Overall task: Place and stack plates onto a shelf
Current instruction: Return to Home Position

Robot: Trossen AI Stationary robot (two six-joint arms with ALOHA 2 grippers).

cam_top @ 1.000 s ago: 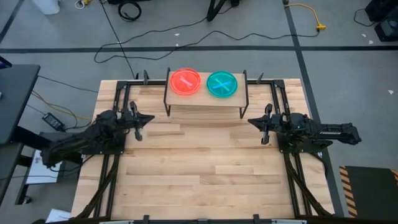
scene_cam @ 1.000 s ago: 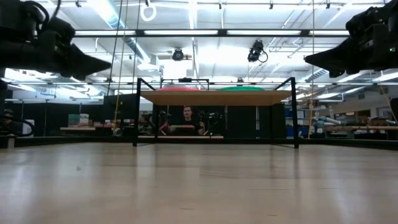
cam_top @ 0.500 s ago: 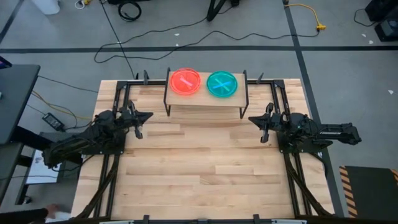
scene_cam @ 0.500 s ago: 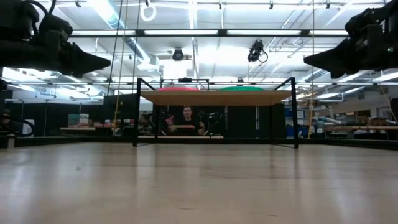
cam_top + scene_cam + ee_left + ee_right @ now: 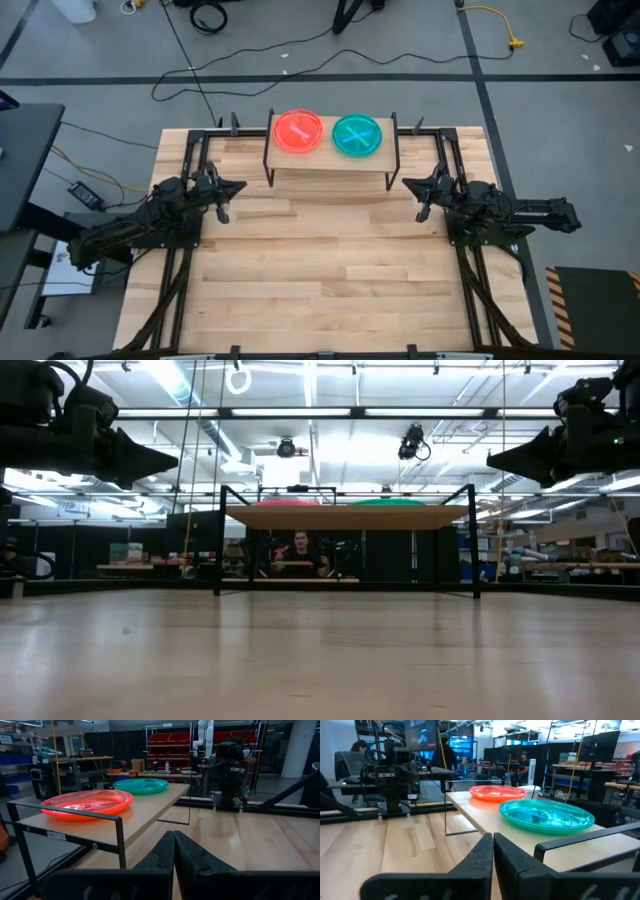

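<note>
In the upper middle of the high view, the low light-wood shelf on thin black legs carries two round translucent plastic plates side by side, not touching: the pink-red plate on the left, the teal plate on the right. At mid-left the left gripper hovers over the butcher-block table, fingers pressed together and empty; at mid-right the right gripper mirrors it, fingers likewise together and empty

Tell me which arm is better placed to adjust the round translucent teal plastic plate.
Right: the right gripper, shut and empty, sits at the teal plate end of the light-wood shelf; the left gripper sits by the red plate.
</note>
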